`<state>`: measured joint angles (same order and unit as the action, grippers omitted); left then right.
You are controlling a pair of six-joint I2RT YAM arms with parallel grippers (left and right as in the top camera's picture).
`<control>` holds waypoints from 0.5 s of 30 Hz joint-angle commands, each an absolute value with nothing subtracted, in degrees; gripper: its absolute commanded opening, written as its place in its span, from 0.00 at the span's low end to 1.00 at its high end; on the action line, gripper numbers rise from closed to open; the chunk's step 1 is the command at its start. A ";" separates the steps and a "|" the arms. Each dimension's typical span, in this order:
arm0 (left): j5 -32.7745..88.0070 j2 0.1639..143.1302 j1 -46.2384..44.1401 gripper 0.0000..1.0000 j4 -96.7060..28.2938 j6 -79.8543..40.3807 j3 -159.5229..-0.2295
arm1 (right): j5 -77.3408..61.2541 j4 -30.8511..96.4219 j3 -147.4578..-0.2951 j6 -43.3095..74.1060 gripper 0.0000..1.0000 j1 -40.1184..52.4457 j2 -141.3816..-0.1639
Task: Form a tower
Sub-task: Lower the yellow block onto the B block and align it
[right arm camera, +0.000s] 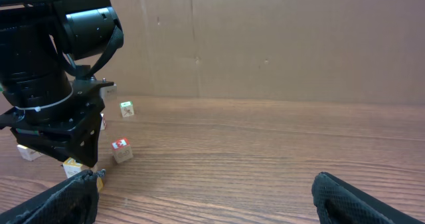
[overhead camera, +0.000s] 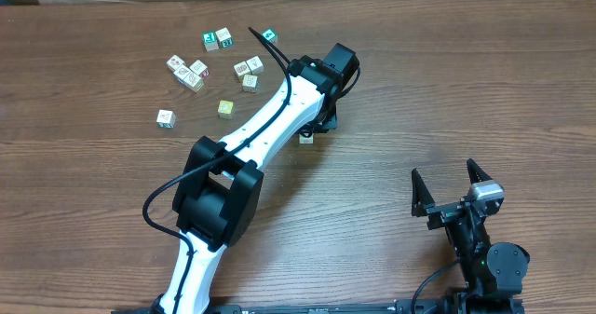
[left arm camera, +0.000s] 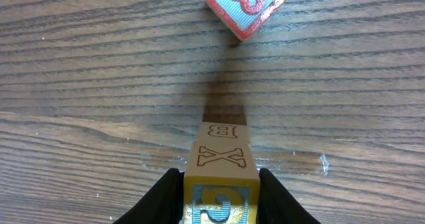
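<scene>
The left arm [overhead camera: 261, 128] reaches from the near table edge in a long diagonal to the tower [left arm camera: 222, 159], elbow bent low and its white forearm rising toward the stack. Its black wrist [overhead camera: 331, 67] sits just beyond the tower and tips the left gripper [left arm camera: 219, 184] down over it. The two dark fingers [left arm camera: 166, 194] stand one on each side of the tower's top cube, pressed against its side faces. The right arm [overhead camera: 484, 258] is folded back near its base, well apart from the tower on the right side. The right gripper [overhead camera: 444, 171] points roughly toward the far table edge, jaws spread wide and holding nothing.
</scene>
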<state>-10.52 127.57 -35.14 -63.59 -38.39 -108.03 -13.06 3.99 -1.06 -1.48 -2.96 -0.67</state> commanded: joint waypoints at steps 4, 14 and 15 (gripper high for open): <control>-10.48 128.16 -34.94 0.32 -63.59 -37.69 -107.72 | -12.51 3.73 -0.47 -1.37 1.00 -2.74 -0.16; -10.48 128.16 -34.94 0.33 -63.57 -37.69 -107.72 | -12.51 3.73 -0.47 -1.37 1.00 -2.74 -0.16; -10.48 128.16 -34.94 0.32 -63.57 -37.69 -107.72 | -12.51 3.73 -0.47 -1.37 1.00 -2.74 -0.16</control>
<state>-10.52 127.57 -35.14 -63.61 -38.39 -108.03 -13.08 3.99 -1.06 -1.48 -2.96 -0.67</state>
